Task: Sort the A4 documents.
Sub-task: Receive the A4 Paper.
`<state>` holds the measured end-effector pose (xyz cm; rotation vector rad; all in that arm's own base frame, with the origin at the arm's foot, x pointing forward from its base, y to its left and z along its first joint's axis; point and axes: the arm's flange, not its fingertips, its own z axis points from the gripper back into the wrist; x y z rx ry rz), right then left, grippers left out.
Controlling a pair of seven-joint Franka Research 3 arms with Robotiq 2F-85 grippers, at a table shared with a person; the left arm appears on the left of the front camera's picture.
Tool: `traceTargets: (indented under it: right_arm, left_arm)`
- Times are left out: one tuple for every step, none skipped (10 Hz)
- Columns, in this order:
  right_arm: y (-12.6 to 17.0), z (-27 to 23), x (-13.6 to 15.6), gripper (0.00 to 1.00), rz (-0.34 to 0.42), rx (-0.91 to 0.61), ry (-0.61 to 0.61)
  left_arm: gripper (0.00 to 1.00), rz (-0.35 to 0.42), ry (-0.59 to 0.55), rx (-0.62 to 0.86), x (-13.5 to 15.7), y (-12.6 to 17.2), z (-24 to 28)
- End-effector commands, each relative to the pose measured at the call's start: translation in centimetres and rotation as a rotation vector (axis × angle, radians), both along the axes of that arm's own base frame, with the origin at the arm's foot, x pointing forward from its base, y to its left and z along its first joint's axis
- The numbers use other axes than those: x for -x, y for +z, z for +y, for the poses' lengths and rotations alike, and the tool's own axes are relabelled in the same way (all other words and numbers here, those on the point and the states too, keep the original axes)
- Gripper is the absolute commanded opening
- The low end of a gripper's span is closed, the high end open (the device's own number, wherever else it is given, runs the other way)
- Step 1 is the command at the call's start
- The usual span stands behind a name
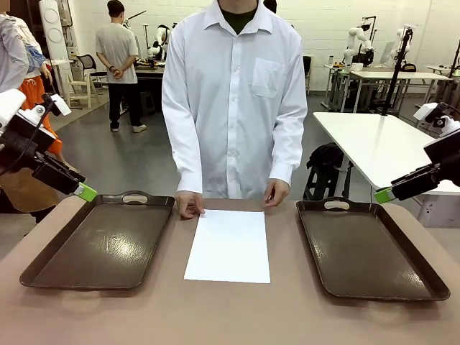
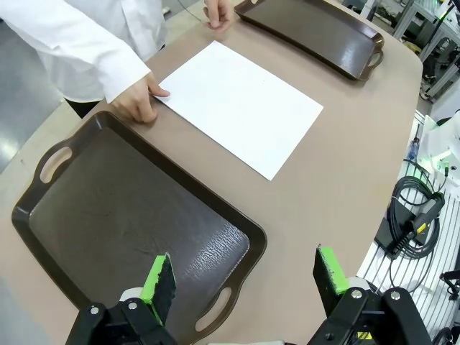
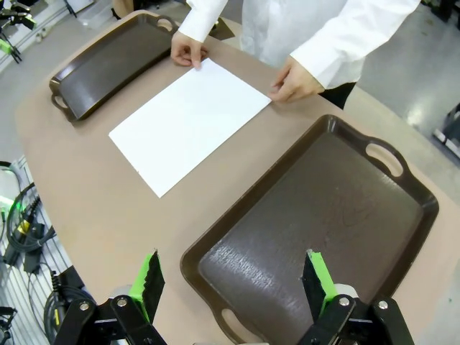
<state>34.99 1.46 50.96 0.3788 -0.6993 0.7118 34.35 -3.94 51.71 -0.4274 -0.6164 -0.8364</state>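
Document: one white A4 document (image 1: 228, 244) lies flat on the table (image 1: 230, 316), in the middle, with its long sides running away from the robot.
Document and trays: the sheet is between the two trays and apart from both of them.
Left tray (image 1: 100, 244): dark brown with handles, on the robot's left side of the sheet.
Right tray (image 1: 366, 251): of the same kind, on the robot's right side of the sheet.
Person: stands at the far side of the table, in a white shirt.
Hand near the left tray (image 1: 188, 205): rests on the table, and its fingers touch the far corner of the sheet.
Hand near the right tray (image 1: 276, 192): rests at the other far corner; the fingertips are at the edge of the sheet.
Left gripper (image 2: 244, 277): the fingers stand wide apart with nothing between them; it hangs in the air over the near end of the left tray.
Right gripper (image 3: 233, 280): the fingers also stand wide apart with nothing between them; it hangs over the near end of the right tray.
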Motion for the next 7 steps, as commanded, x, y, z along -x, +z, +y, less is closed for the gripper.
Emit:
traceTargets:
  right_arm:
    - [-0.26,-0.12,-0.18,1.00,0.002,-0.008,0.009]
    - [-0.26,-0.12,-0.18,1.00,0.002,-0.008,0.009]
    - [-0.26,-0.12,-0.18,1.00,0.002,-0.008,0.009]
    - [-0.26,-0.12,-0.18,1.00,0.002,-0.008,0.009]
    - [-0.26,-0.12,-0.18,1.00,0.002,-0.008,0.009]
    - [-0.26,-0.12,-0.18,1.00,0.002,-0.008,0.009]
    - [-0.26,-0.12,-0.18,1.00,0.002,-0.008,0.009]
  left_arm:
    - [1.00,-0.009,-0.013,0.011,0.00,-0.14,0.10]
    - [1.00,-0.009,-0.013,0.011,0.00,-0.14,0.10]
    - [1.00,-0.009,-0.013,0.011,0.00,-0.14,0.10]
    - [1.00,-0.009,-0.013,0.011,0.00,-0.14,0.10]
    - [1.00,-0.009,-0.013,0.011,0.00,-0.14,0.10]
    - [1.00,-0.009,-0.013,0.011,0.00,-0.14,0.10]
    - [1.00,-0.009,-0.013,0.011,0.00,-0.14,0.10]
